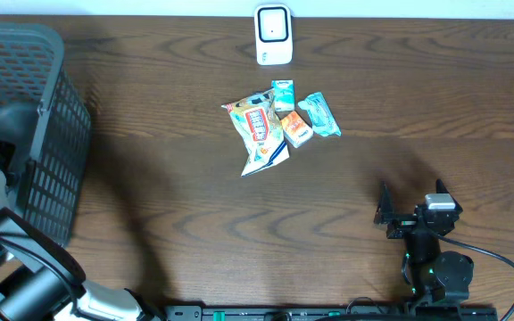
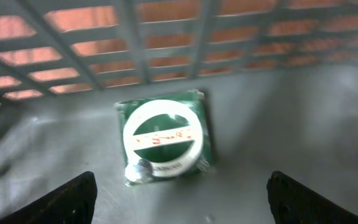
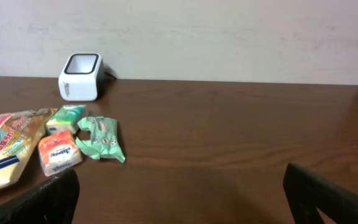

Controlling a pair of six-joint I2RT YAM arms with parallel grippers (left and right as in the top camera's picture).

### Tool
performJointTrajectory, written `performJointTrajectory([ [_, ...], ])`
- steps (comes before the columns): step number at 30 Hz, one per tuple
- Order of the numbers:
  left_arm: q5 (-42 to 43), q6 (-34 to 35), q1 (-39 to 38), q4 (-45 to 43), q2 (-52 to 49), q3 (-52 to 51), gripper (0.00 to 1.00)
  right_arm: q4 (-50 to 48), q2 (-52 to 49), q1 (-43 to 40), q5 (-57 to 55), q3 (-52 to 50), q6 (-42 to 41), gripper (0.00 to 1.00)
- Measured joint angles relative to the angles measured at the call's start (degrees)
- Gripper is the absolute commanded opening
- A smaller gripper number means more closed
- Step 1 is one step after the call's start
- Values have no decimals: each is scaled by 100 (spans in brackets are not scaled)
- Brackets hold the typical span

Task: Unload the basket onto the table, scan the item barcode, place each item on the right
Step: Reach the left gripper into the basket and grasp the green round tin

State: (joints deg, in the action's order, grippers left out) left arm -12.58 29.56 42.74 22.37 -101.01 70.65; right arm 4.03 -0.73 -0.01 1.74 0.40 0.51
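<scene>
The wooden table carries a scanner at 12 o'clock, a basket at 9 o'clock, and four packets near the centre.

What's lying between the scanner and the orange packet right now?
A small green carton lies between the scanner and the orange packet; the overhead view shows it best.

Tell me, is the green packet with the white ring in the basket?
In: the green packet lies flat on the grey floor of the basket, lattice wall behind it.
</scene>
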Motion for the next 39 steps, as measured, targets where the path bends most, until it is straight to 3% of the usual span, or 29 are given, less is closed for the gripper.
performJointTrajectory([
  [7,-424,498,2,-339,-337,0,86,0,0,0,0,0,0,99],
  [28,-538,625,258,-697,-1084,0,85,-2,0,0,0,0,0,99],
  [31,-540,645,264,-704,-1154,0,75,-2,0,0,0,0,0,99],
  [39,-557,623,262,-717,-1182,0,69,-2,0,0,0,0,0,99],
])
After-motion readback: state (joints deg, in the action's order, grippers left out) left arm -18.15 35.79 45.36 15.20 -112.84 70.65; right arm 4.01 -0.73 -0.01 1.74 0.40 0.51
